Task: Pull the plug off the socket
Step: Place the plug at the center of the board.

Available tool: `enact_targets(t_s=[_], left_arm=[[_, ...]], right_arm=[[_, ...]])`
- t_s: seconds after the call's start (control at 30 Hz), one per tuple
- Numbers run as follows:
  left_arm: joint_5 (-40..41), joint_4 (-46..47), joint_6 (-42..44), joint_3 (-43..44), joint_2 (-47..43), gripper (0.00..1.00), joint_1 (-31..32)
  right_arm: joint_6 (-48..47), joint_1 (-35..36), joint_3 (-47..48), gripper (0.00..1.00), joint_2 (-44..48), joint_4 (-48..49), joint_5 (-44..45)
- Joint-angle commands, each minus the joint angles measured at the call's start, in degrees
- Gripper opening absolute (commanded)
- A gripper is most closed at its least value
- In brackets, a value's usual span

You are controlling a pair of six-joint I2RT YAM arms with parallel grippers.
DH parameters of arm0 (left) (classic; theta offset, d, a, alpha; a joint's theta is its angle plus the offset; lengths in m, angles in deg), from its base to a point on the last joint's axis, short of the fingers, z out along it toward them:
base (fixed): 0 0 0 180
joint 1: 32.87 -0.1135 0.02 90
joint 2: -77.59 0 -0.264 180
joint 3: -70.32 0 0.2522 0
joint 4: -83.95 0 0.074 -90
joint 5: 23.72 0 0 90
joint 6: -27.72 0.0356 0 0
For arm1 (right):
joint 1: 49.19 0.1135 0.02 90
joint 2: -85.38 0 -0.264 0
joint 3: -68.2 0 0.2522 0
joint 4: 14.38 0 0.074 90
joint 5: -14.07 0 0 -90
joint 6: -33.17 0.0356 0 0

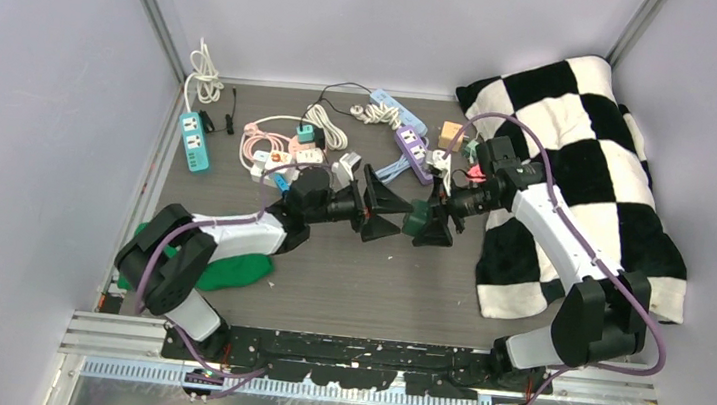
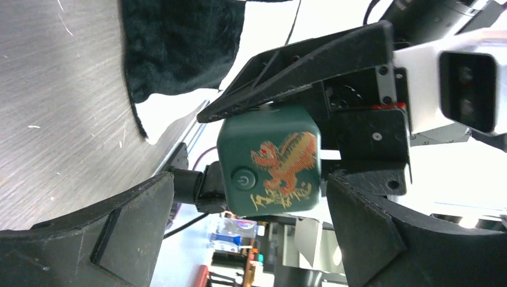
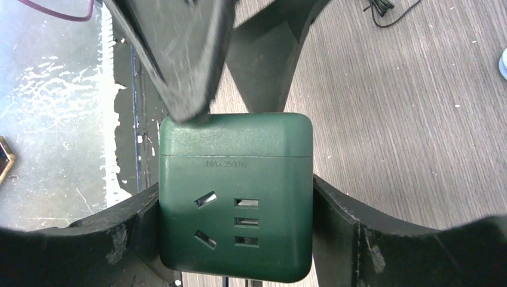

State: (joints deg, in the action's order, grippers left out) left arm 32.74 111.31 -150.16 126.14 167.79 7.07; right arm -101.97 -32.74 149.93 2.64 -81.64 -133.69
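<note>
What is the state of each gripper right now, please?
Left gripper: open, holding nothing.
Right gripper: closed on the green socket cube.

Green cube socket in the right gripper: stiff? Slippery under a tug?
The green cube socket looks like rigid, hard plastic, unlikely to flex. Its smooth flat sides could slip in the right gripper. No cable is seen at its side to tug it sideways.
</note>
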Motion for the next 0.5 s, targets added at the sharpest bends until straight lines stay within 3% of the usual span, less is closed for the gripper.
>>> enact_targets(t_s=[0.0,0.27,0.47], left_arm=[[2.23,-3.8,6.63,-0.12,-6.51,1.0,-0.96],[7.18,-18.61,18.58,0.34,-16.7,1.0,-3.54],[14.01,-31.99,28.27,-0.18,-26.7,1.0,-6.53]], right_arm=[[-1.86,-1.25,-0.81,0.01,3.34,-1.21,-4.0],[-1.52,-3.7,-1.61,0.01,3.04,-0.88,-4.05],[4.74,-5.17,-2.06,0.01,2.51,4.05,-0.52]])
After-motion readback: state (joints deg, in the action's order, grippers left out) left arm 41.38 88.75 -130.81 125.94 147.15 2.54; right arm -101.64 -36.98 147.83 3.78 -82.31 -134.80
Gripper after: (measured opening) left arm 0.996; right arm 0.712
